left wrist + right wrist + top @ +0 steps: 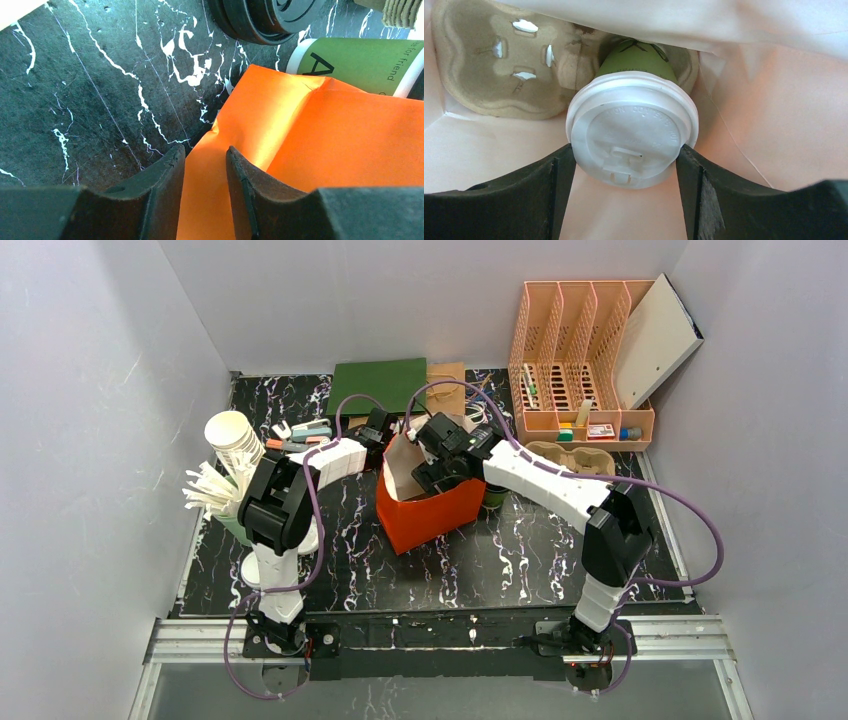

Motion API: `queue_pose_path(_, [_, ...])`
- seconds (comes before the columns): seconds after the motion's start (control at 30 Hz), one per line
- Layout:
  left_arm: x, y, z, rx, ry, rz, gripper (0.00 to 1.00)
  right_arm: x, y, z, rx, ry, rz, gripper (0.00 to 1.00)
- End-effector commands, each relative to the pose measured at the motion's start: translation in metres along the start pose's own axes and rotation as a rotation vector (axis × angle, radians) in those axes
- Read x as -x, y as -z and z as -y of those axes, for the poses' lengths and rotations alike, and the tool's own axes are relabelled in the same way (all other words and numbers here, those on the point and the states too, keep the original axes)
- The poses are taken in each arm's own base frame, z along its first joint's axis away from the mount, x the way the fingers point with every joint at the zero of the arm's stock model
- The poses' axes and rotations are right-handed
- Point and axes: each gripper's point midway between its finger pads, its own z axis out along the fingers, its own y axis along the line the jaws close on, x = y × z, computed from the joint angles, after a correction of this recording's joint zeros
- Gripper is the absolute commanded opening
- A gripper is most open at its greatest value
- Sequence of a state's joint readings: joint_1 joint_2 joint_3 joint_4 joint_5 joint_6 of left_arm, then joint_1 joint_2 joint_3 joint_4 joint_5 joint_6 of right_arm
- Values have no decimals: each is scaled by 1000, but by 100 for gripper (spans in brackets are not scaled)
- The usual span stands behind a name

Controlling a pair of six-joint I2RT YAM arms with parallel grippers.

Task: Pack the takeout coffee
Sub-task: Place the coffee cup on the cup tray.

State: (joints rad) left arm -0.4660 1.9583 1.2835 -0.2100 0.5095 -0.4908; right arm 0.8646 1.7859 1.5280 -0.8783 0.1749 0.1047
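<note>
The takeout coffee (631,127) is a green paper cup; its lid here is white, not black. It sits inside the orange-red paper bag (430,510), in one pocket of a cardboard cup carrier (494,65). My right gripper (625,160) reaches down into the bag, and its fingers (559,180) press both sides of the lid. In the top view the cup is hidden by the right gripper (440,475) and the bag. My left gripper (205,160) is closed narrowly on the bag's orange edge (320,135) at its far left rim (388,445).
A second green cup (360,62) and black lids (265,17) lie just to the right of the bag. A spare carrier (570,455) and a peach file rack (580,370) stand at the right. A stack of white cups (235,440) stands at the left, a green folder (380,385) behind.
</note>
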Motion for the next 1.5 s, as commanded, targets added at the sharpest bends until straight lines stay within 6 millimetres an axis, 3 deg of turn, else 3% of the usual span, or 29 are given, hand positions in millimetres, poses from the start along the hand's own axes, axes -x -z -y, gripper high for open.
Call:
queue_pose_path(0.0, [-41,13,31,-81,-9,-135,35,-75,-59,-21,98,-47,-332,48])
queue_pose_path(0.2, [-41,12,31,-84,-12,-141,35,-83,-62,-32,167,-55,-369,48])
queue_pose_path(0.47, [-42,12,30,-81,-12,-140,35,-90,-64,-32,167,-60,-399,48])
queue_pose_path(0.63, [-40,12,30,-77,-14,-136,34,-76,-58,-26,134,-53,-359,50])
queue_pose_path(0.97, [-27,18,25,-8,-36,-89,35,-26,-34,-13,60,-70,-232,56])
queue_pose_path(1.03, [-23,20,24,11,-40,-77,35,-17,-28,-10,43,-66,-207,61])
queue_pose_path(1.17, [-13,25,21,35,-40,-48,36,-3,-17,-6,23,-71,-152,97])
queue_pose_path(1.3, [-4,31,19,56,-37,-15,36,8,-7,-4,19,-73,-115,98])
queue_pose_path(1.47, [11,42,15,88,-35,39,36,37,16,1,0,-74,-22,98])
